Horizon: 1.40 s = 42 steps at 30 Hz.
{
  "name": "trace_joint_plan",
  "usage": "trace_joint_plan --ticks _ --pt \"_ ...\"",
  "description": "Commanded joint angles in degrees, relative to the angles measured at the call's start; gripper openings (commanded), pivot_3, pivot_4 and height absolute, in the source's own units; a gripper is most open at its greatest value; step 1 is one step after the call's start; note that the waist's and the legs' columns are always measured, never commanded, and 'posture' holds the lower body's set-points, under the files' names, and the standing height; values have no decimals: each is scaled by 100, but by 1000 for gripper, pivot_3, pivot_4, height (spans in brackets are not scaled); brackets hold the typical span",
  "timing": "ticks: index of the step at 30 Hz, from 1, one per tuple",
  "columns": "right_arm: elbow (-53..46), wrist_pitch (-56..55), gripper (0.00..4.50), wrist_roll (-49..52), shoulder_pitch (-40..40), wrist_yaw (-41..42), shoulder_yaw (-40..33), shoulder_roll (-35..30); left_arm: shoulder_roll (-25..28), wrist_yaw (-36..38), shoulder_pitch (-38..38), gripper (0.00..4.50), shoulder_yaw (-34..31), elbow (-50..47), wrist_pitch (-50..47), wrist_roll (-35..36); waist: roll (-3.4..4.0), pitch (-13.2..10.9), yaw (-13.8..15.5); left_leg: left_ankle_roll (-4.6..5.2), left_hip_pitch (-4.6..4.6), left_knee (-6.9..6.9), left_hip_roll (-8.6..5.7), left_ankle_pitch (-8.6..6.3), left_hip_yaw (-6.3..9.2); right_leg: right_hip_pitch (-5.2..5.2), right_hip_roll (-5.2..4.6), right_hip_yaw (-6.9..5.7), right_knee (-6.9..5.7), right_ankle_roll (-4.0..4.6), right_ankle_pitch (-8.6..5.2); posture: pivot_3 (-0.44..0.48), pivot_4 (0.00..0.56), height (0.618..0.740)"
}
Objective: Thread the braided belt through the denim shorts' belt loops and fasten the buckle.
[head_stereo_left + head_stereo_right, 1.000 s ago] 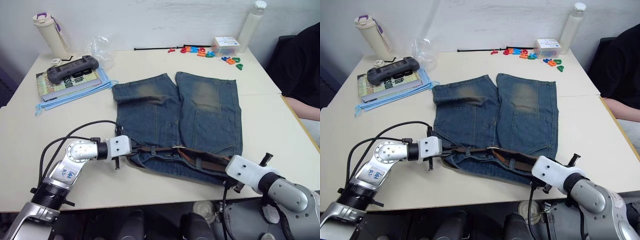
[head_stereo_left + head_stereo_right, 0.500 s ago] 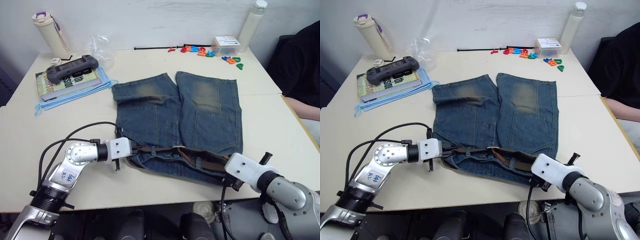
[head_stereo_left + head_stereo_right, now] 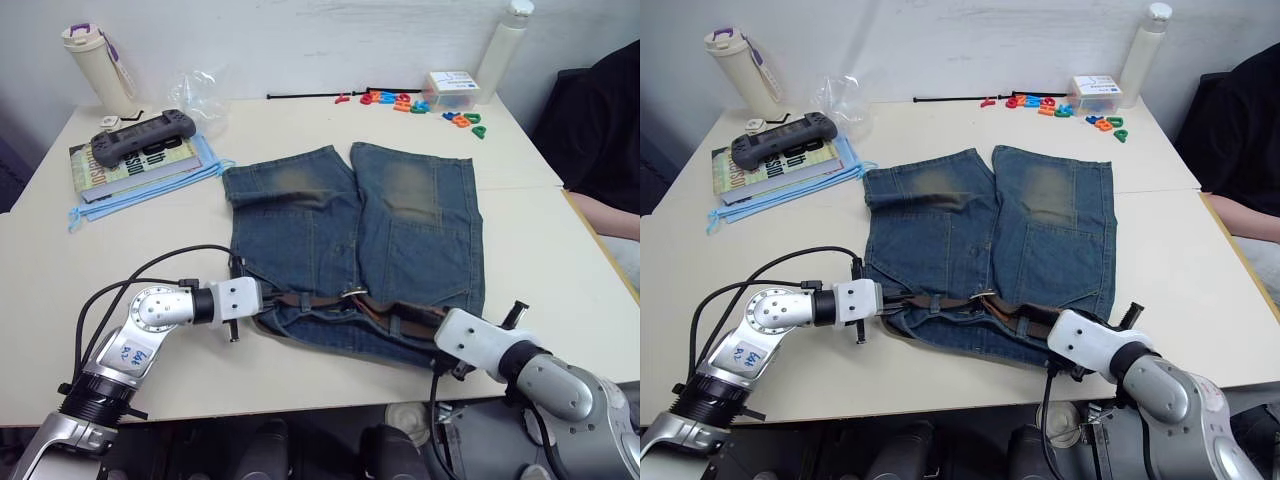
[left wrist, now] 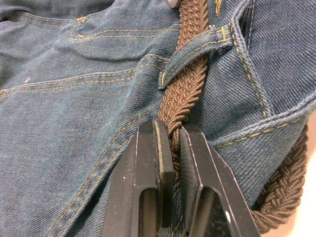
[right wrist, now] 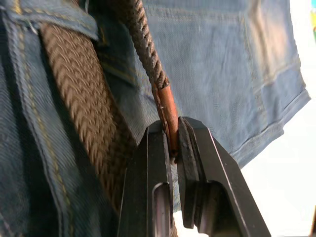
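Note:
The denim shorts (image 3: 400, 230) lie flat on the table, waistband towards me. The braided belt (image 3: 310, 298) runs along the waistband, and the silver buckle (image 3: 352, 293) sits near its middle. At the waistband's left end my left gripper (image 3: 266, 298) is shut on the brown braid (image 4: 185, 84), just short of a belt loop (image 4: 197, 49) that the strap passes under. At the right end my right gripper (image 3: 432, 338) is shut on the belt's tan leather tip (image 5: 166, 106), beside another stretch of braid (image 5: 74, 94) lying under the denim.
A game controller (image 3: 140, 135) rests on books at the back left, near a cream bottle (image 3: 95, 65) and a plastic bag (image 3: 200, 95). Coloured letters (image 3: 400, 100), a small box (image 3: 450, 88) and a white bottle (image 3: 505, 45) line the far edge. A person's arm (image 3: 605, 215) rests at the right.
My right gripper has slid a little to the left along the waistband, still holding the belt tip. The left gripper has barely moved.

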<state>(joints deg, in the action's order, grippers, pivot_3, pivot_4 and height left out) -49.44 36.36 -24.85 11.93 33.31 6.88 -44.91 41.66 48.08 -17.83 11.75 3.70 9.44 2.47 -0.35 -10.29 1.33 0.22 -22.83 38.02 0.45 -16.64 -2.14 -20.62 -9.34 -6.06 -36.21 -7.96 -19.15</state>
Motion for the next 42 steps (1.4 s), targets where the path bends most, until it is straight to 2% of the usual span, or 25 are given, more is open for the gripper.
trace_joint_plan --ticks 1,11,15,20,23,28,39,41,42 --pt "-161 -151 0 -219 -43 -24 95 29 57 -46 214 12 -84 383 -328 -211 1 0 -2 0 0 0 2 0 -1 0 1 0 1 1 0 0 150 684" --pt "-175 -243 0 -476 -75 133 179 -4 265 115 462 12 -90 670 -507 -397 13 6 -13 -17 2 0 54 -2 -3 0 58 2 22 34 11 0 150 684" --pt "-164 -322 0 -567 20 202 101 -44 259 136 589 12 -88 645 -926 -322 41 22 -17 -20 12 -1 74 -3 -8 4 78 5 23 49 7 0 150 684" --pt "-201 -274 0 -621 17 243 144 131 381 27 757 12 -98 958 -936 -499 80 47 -42 -40 49 -12 118 -11 -27 17 86 15 22 85 -3 0 150 684" --pt "-197 -201 0 -624 -15 274 169 238 329 -3 824 12 -199 941 -1227 -301 92 66 -66 -84 65 -34 134 -17 -28 16 100 15 19 112 -14 0 150 684" --pt "-140 -106 0 -664 -91 352 257 425 284 -36 875 12 -191 870 -1272 -291 114 83 -124 -86 85 -91 138 33 -29 6 111 15 12 137 -23 0 150 684" --pt "-92 -72 0 -676 -333 397 383 536 151 -55 880 12 -159 748 -1211 -299 126 90 -133 -99 95 -95 165 31 -27 5 153 17 2 162 -36 0 150 684" --pt "-46 -74 884 -694 -420 393 465 589 137 -57 876 0 -147 745 -1162 -309 126 90 -132 -102 95 -94 171 29 -26 4 153 17 2 166 -37 0 150 684" --pt "-28 -72 1174 -707 -450 396 492 607 131 -58 875 0 -144 744 -1155 -310 127 91 -133 -103 95 -94 174 29 -26 4 152 16 2 167 -37 0 150 684"
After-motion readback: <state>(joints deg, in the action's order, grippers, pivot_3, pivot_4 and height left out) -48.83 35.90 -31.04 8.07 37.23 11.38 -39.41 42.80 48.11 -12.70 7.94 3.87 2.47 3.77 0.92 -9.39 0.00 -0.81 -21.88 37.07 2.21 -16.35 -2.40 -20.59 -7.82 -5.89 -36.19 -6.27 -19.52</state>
